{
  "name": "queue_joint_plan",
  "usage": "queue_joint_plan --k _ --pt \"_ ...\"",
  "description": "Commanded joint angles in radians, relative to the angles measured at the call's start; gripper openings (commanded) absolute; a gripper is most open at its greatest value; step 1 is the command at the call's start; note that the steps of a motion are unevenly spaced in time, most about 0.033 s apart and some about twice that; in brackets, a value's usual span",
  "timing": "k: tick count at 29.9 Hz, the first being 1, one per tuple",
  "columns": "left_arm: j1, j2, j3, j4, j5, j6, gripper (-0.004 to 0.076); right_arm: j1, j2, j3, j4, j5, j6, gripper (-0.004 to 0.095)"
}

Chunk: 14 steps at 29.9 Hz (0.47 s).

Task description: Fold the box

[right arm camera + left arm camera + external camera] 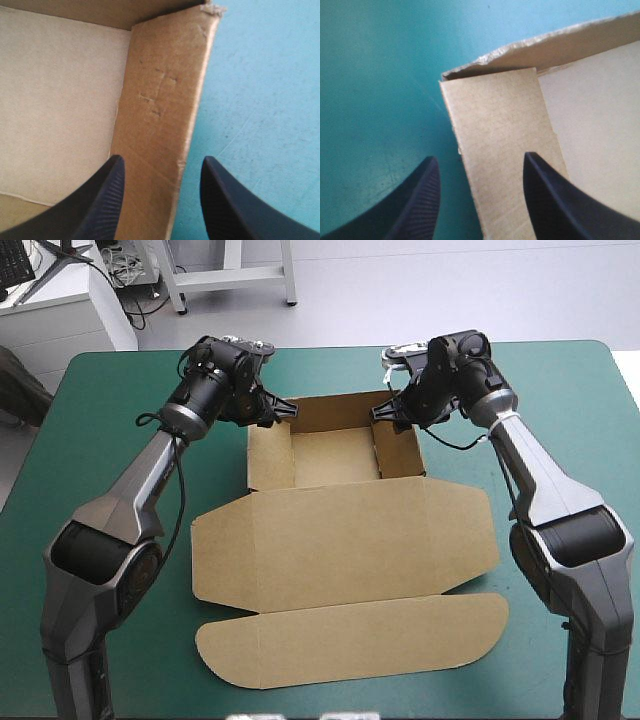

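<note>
Straddling the left wall [495,140], one of three raised, the left gripper [480,156] spreads wide at the tray's [335,455] far-left corner. One brown box [340,525] lies mid-table on the teal-green cover [560,390], tray toward the far edge, lid [420,540] flat toward the near edge. The right gripper [162,158], equally wide, straddles the right wall [160,100].

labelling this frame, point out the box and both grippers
box [345,540], high view, on its flat lid panel
left gripper [479,156], left wrist view, midway between its fingertips
right gripper [162,157], right wrist view, midway between its fingertips
</note>
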Motion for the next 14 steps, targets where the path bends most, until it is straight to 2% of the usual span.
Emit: queue_joint_plan --k 1,6,8,10,14 --pt "-0.003 -0.124 -0.066 0.036 0.039 -0.004 0.0367 -0.007 -0.126 -0.034 -0.016 0.014 0.0 0.0446" --pt "-0.003 -0.264 -0.078 0.106 0.039 0.033 0.0362 -0.007 -0.195 -0.034 -0.045 0.014 0.013 0.0446" --pt "-0.003 -0.329 -0.078 0.128 0.039 0.06 0.0323 -0.007 -0.219 -0.034 -0.045 0.014 0.02 0.0446" --pt "-0.003 -0.387 -0.078 0.141 0.039 0.08 0.0231 -0.007 -0.24 -0.034 -0.041 0.014 0.027 0.0446" --pt "-0.003 -0.497 -0.076 0.146 0.041 0.14 -0.0011 -0.004 -0.27 -0.034 -0.039 0.014 0.031 0.0446"
